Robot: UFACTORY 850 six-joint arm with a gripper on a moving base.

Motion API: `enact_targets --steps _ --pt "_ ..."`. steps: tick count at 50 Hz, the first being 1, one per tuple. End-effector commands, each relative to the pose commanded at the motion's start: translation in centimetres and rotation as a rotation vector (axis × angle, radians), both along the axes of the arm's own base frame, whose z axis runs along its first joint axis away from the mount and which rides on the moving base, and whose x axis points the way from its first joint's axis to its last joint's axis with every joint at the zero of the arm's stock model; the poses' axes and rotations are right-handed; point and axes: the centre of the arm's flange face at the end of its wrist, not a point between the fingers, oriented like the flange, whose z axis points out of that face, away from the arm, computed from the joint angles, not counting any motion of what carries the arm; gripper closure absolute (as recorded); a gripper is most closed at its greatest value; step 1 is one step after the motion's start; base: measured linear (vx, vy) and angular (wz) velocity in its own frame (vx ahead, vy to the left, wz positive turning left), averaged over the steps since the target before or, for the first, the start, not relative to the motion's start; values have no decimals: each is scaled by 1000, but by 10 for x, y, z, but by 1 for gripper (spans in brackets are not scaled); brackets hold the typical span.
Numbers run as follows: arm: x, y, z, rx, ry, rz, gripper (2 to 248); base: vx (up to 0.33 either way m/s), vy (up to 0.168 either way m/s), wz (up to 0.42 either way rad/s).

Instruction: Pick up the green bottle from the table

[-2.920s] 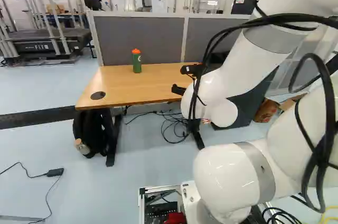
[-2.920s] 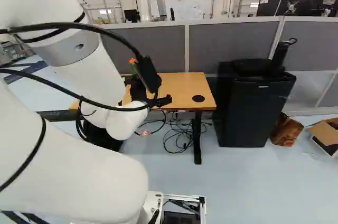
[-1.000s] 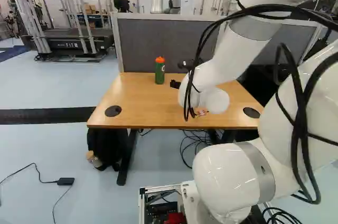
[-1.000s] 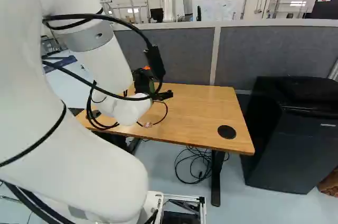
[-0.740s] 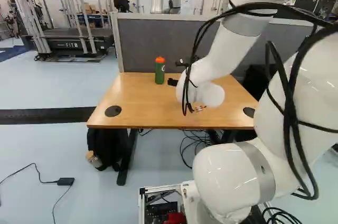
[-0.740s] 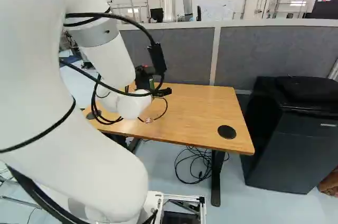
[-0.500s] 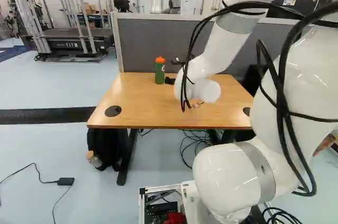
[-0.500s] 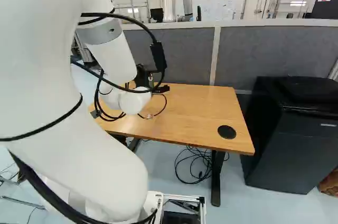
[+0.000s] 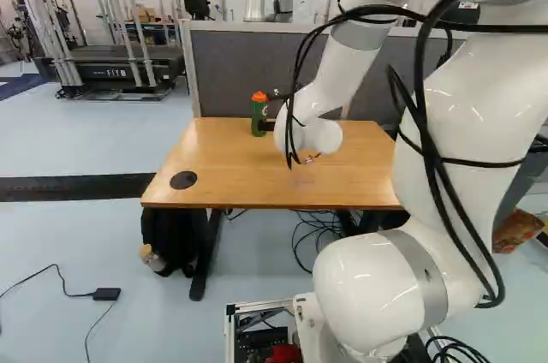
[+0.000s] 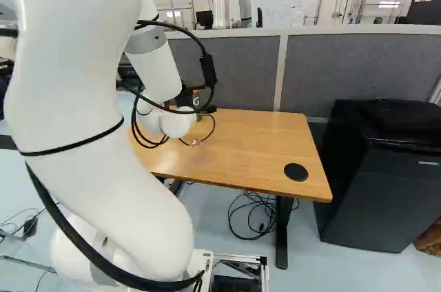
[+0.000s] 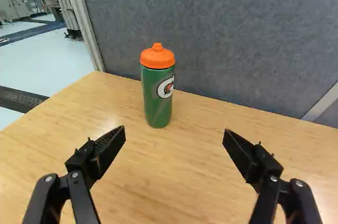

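Observation:
The green bottle [image 9: 259, 116] with its orange cap stands upright near the table's [image 9: 210, 170] back edge in the left base view. Beside it shows a black part of my gripper [image 9: 267, 126], most of which the white wrist hides. In the wrist view my gripper [image 11: 174, 130] is wide open with nothing between its fingers. The bottle [image 11: 157, 94] stands ahead of the fingertips, beyond the gap and off-centre toward one finger, apart from both. The right base view shows the bottle partly hidden by the gripper and cables.
A grey partition [image 11: 222, 39] rises close behind the bottle and table. A black cabinet [image 10: 375, 175] stands beyond the table in the right base view. Under the table are a dark bag [image 9: 171, 235] and loose cables [image 10: 255, 220]. Farther off is a treadmill frame [image 9: 111, 72].
Earlier the base moved, bringing the table nearer and shifting the whole scene; over the last second the scene holds still. My arm has reached forward toward the bottle, which has not moved on the table.

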Motion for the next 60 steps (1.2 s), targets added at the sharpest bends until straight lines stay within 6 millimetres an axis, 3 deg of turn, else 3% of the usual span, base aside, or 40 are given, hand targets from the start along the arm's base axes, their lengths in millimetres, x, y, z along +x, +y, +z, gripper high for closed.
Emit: enact_targets --steps 37,60 --pt "74 18 -37 12 -32 28 3 0 0 0" --pt "100 23 -57 31 -104 35 3 0 0 0"
